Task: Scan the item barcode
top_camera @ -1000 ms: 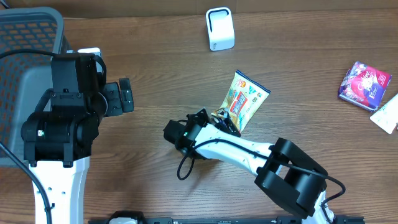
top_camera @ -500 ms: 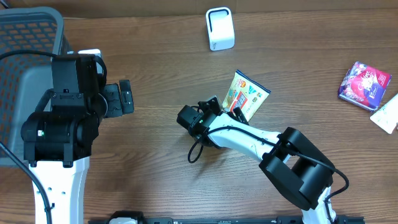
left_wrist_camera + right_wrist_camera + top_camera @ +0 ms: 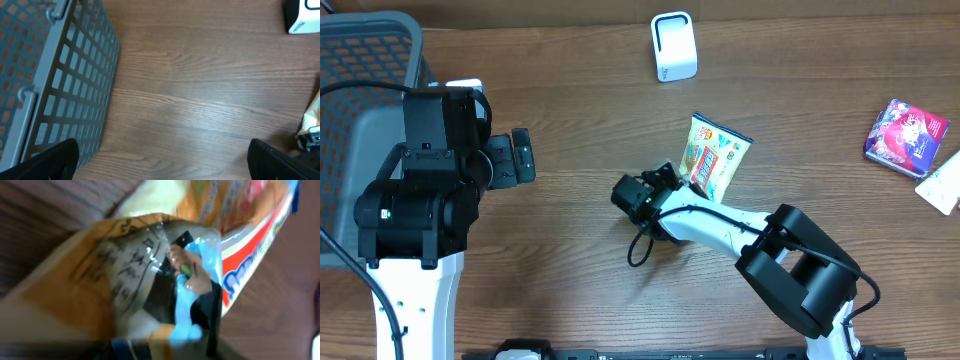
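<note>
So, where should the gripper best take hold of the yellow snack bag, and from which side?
Take its lower, crimped end, coming from the lower left of the overhead view. The snack bag lies slanted, and that narrow end points at the right gripper. The end seam looks thin, so it can be pinched, probably leaving the printed face clear for scanning.
</note>
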Available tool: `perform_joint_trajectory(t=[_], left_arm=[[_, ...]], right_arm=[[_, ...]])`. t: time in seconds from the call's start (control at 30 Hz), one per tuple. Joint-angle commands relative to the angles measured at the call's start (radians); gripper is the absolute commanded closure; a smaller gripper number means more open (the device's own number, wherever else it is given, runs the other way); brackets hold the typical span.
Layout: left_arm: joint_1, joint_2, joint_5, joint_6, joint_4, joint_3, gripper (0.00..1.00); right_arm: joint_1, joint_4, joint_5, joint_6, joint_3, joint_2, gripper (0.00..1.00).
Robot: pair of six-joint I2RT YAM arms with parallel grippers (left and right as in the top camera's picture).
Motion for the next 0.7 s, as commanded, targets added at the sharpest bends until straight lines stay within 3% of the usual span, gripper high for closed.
perform_joint_trajectory(t=[0.0, 0.13, 0.23, 0.4, 0.67], left_arm=[[0.006, -0.014, -0.021, -0.013, 0.001, 0.018, 0.0], [0.006, -0.014, -0.021, -0.013, 0.0, 0.018, 0.0], [0.006, -0.014, -0.021, -0.013, 0.001, 0.018, 0.0], [0.006, -0.014, -0.047, -0.013, 0.0, 0.018, 0.0], [0.006, -0.014, -0.072, -0.013, 0.001, 0.018, 0.0]], right_arm=[[-0.005, -0.001, -0.029, 0.004, -0.029, 0.002, 0.63], [-0.004, -0.017, -0.029, 0.029, -0.026, 0.002, 0.77], [-0.004, -0.078, -0.042, 0.072, 0.012, 0.002, 0.96], [-0.005, -0.141, -0.124, 0.08, 0.09, -0.005, 0.96], [-0.05, -0.262, -0.571, 0.079, 0.279, -0.095, 0.96]])
